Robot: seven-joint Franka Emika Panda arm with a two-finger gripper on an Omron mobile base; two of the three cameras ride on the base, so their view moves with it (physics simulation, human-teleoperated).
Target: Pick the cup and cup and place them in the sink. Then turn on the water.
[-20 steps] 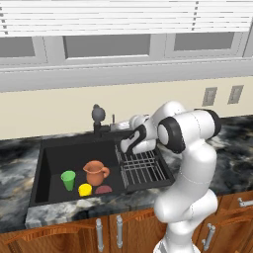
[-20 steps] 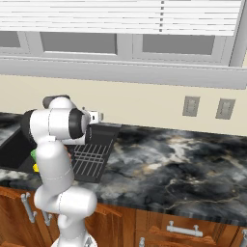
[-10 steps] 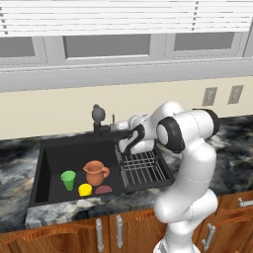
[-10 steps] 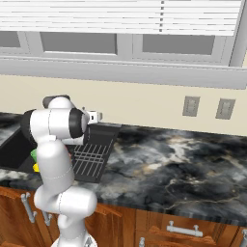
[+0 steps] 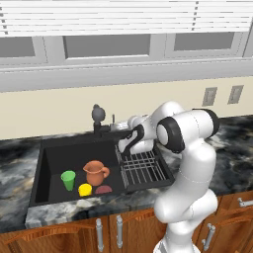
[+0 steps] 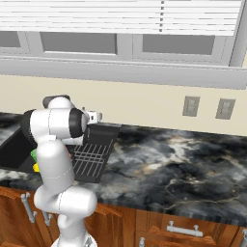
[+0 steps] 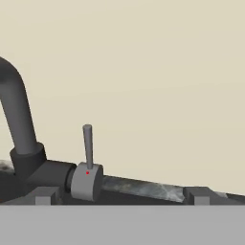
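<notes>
cups: both are already down in the sink. The green cup sits at the front left of the basin, the yellow cup just beside it, and the brown jug behind them. So you're on the water part now.

faucet: black faucet at the back rim, no stream coming out that I can see.

lever: the thin handle lever stands upright on its grey hub, right in front of your hand.

gripper: the gripper is spread wide with nothing in it, and the lever sits left of centre between the tips.

how to do it: I'd shift left a bit, ease forward, then push the lever over with one finger rather than squeeze it.

watch out: that lever's skinny, so a fast swipe could slip off it.
</notes>
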